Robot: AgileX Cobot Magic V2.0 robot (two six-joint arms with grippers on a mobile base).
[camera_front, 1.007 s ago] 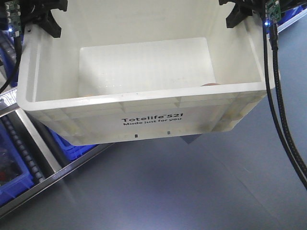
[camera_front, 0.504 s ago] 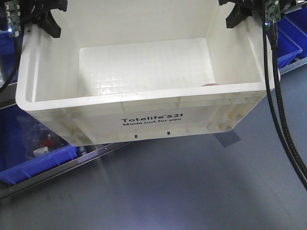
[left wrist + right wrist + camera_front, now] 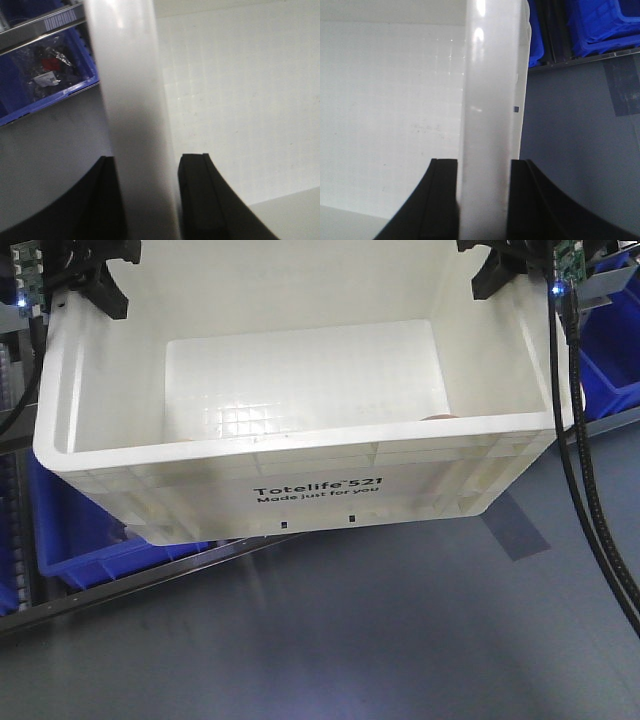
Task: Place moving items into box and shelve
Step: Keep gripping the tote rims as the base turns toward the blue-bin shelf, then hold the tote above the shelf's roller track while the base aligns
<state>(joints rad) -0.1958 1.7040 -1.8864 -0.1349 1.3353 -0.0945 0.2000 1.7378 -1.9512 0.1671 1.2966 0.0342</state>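
white box [image 3: 200, 490] rims clamped, grey floor [image 3: 350, 640] below

The left gripper [image 3: 145, 165] clamps the left wall of the box [image 3: 300, 447], one finger inside and one outside. The right gripper [image 3: 483, 167] clamps the opposite wall likewise.

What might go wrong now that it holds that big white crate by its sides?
1. The crate hangs above the floor, held only by the left jaws and the right jaws, each pinching a thin side wall. A slip on either side would likely tip it.
2. The blue bin shows just beneath one lower corner and might get bumped.
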